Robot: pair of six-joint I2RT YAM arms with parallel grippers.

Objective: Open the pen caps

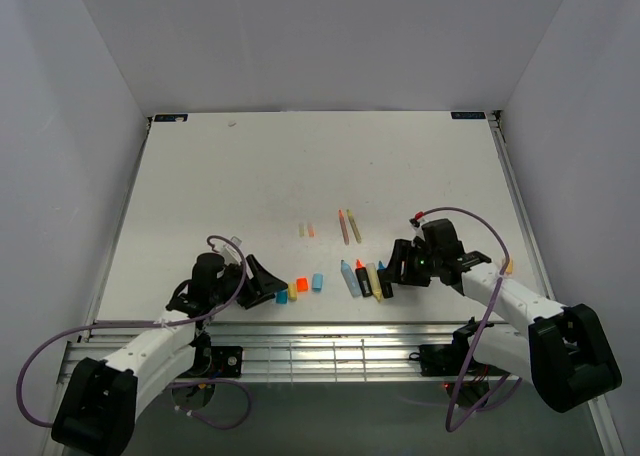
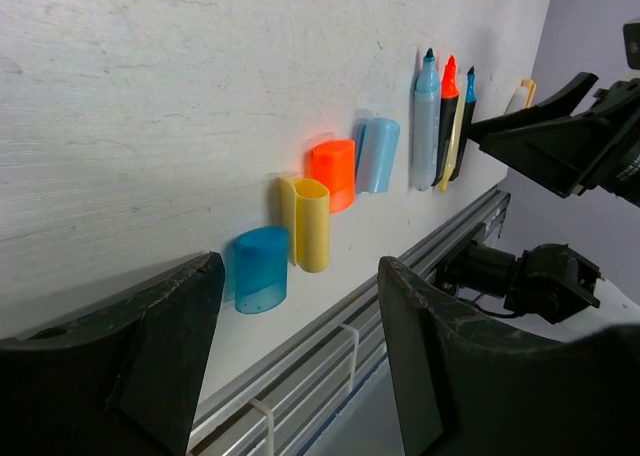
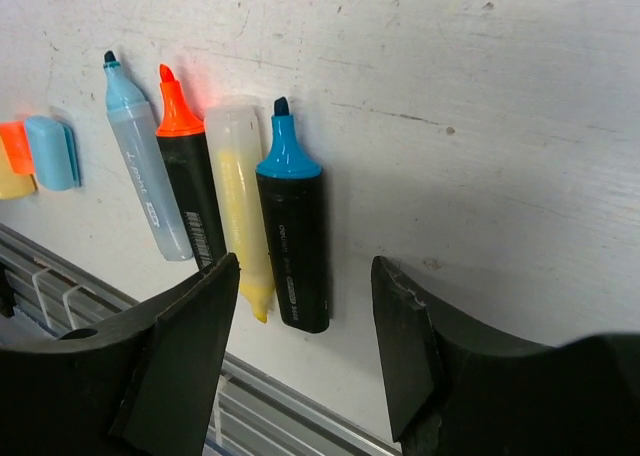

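Both my pincers are spread and pinch nothing: the left pincer (image 2: 300,276) hangs low over the row of loose caps near the counter's (image 1: 300,166) front edge, and the right pincer (image 3: 305,266) hangs over the marker barrels just beside them. As I judge it, the step in hand is getting clear of what lies under me. To do that well I should lift each arm straight up before swinging it away, with the fingers wide, so that no fingertip clips a cap or sets a round barrel rolling towards the rail. I count four stubby caps lying side by side: a teal cap (image 2: 260,269), a yellow cap (image 2: 311,223), an orange cap (image 2: 334,171) and a pale blue cap (image 2: 377,153). Two tiny pale caps (image 1: 306,230) lie farther back, well apart from that row. There are four markers, all lying close together with bare tips: a pale blue marker (image 3: 140,171), an orange-tipped marker (image 3: 190,186), a yellow marker (image 3: 240,196) and a blue-tipped marker (image 3: 292,236). Two thin pens (image 1: 349,226) lie behind them. They are too small for me to tell whether they are capped.
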